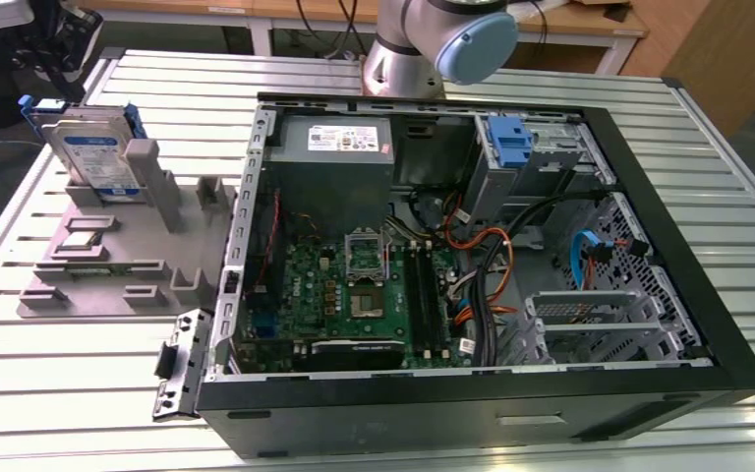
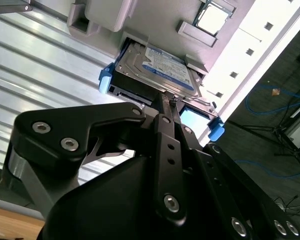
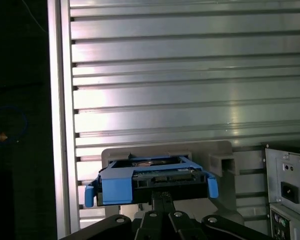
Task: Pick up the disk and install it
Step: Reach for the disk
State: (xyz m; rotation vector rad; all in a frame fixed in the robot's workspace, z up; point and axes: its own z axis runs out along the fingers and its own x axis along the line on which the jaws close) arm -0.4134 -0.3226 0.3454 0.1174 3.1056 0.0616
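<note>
The disk point(image 1: 94, 157), a silver drive with a white-and-blue label in a blue carrier frame, stands on edge in a slot of the grey holder point(image 1: 102, 261) at the exterior view's left. My gripper point(image 1: 60, 71) hangs right above its upper edge. In both wrist views the two thin black fingers lie close together. In the second wrist view the gripper point(image 2: 167, 100) has its tips at the carrier's edge of the disk point(image 2: 160, 62). In the first wrist view the gripper point(image 3: 162, 196) points down just above the disk point(image 3: 150, 182), which still sits in the holder point(image 3: 217, 150).
An open computer case point(image 1: 692, 265) lies on the slatted metal table point(image 1: 76, 393), to the right of the holder in the exterior view. Inside are a grey power-supply box point(image 1: 331, 138), a motherboard point(image 1: 351, 295), cables and a blue latch piece point(image 1: 514, 145). The arm's base point(image 1: 411, 49) stands behind the case.
</note>
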